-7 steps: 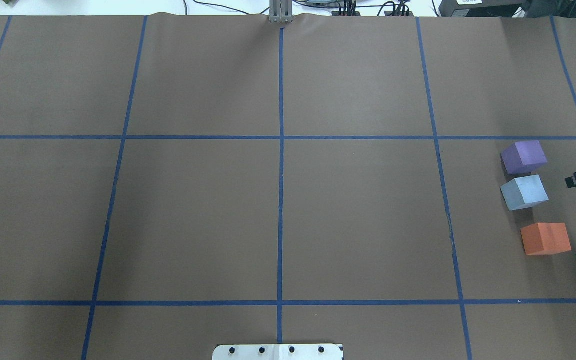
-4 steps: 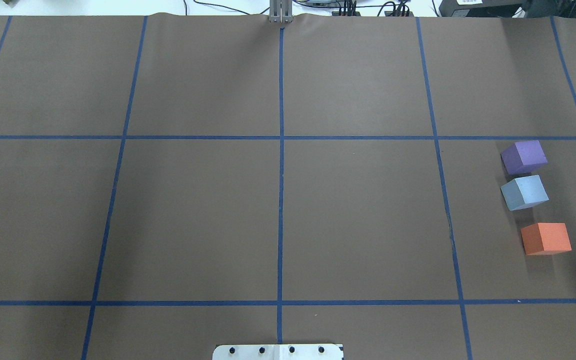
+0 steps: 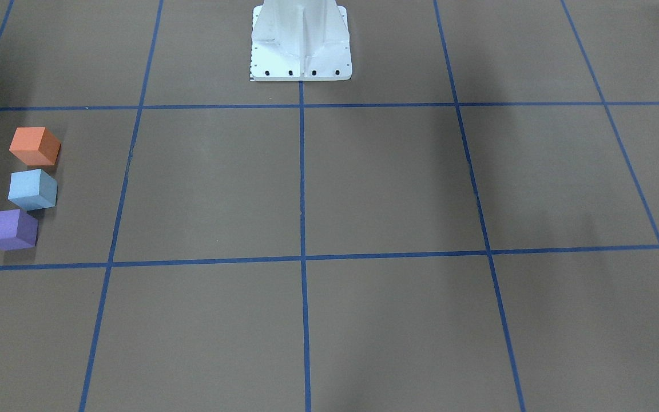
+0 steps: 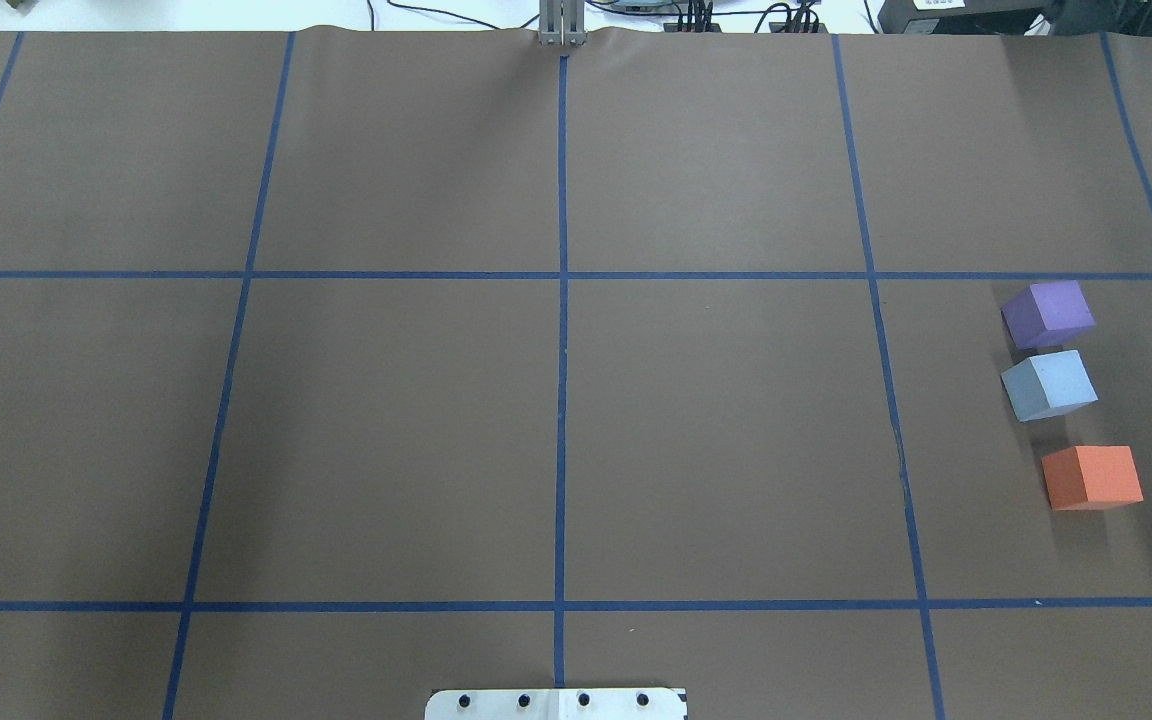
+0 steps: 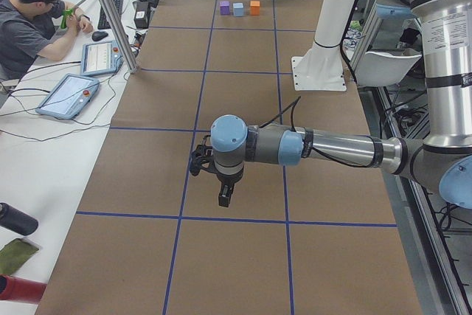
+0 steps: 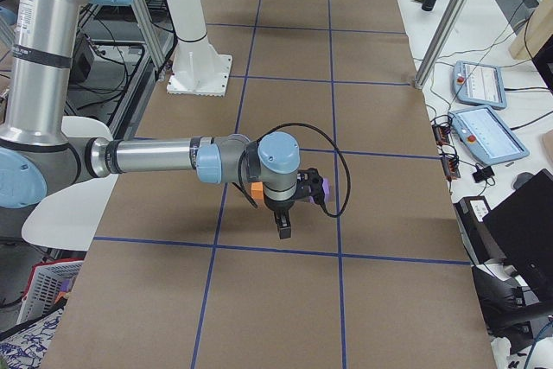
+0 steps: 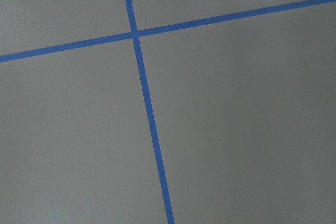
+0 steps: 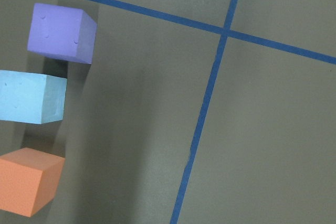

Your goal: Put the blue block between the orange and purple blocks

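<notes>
The blue block (image 4: 1048,385) sits on the table between the purple block (image 4: 1048,312) and the orange block (image 4: 1093,477), in a column near the right edge. The front view shows the same row: orange (image 3: 35,146), blue (image 3: 32,189), purple (image 3: 11,229). The right wrist view looks down on purple (image 8: 62,32), blue (image 8: 32,97) and orange (image 8: 29,181). My right gripper (image 6: 283,229) hangs above and beside the blocks, seen only in the exterior right view; I cannot tell its state. My left gripper (image 5: 225,197) hovers over bare table far from the blocks; I cannot tell its state.
Brown table cover with a blue tape grid (image 4: 562,275). The white robot base (image 3: 301,40) stands at the table's near middle. An operator (image 5: 33,12) sits at a side desk with tablets (image 5: 70,95). The left wrist view shows only a tape crossing (image 7: 134,34).
One second ago a dark gripper tip showed at the overhead view's right edge beside the blue block; it has left that view. The blocks have not moved.
</notes>
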Motion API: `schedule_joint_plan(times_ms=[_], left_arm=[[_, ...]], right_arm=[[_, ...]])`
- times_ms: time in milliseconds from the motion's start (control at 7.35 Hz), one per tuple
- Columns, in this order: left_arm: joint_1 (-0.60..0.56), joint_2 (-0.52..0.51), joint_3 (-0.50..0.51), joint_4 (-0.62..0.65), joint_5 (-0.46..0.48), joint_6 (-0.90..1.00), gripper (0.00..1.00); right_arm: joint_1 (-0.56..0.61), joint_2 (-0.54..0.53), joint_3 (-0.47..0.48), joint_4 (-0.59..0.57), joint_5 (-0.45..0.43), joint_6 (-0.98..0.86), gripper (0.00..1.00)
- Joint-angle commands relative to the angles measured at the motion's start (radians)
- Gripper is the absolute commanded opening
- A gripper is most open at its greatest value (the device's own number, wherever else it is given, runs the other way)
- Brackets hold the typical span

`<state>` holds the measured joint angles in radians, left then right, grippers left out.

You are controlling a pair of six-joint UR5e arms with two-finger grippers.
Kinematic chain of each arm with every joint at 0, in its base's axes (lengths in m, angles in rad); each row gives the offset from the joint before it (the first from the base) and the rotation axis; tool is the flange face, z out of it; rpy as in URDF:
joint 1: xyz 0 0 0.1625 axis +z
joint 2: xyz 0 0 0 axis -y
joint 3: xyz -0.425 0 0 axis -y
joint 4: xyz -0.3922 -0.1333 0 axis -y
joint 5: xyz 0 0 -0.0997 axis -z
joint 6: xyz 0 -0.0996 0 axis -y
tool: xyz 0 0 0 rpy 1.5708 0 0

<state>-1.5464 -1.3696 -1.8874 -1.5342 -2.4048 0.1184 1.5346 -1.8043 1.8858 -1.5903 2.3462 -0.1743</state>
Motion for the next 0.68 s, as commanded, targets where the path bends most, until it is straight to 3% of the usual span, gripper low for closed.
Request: schedule_joint_plan(times_ms=[0,544], left_arm=[[-0.001,-0.002,0.001,0.0,0.009,0.0,1.0],[-0.004,-0.002,0.001,0.002,0.01,-0.026,1.0]], right_arm=[[0.001,-0.001,0.001,0.0,0.001,0.001,1.0],[0.001,-0.001,0.009,0.0,0.001,0.022,1.0]])
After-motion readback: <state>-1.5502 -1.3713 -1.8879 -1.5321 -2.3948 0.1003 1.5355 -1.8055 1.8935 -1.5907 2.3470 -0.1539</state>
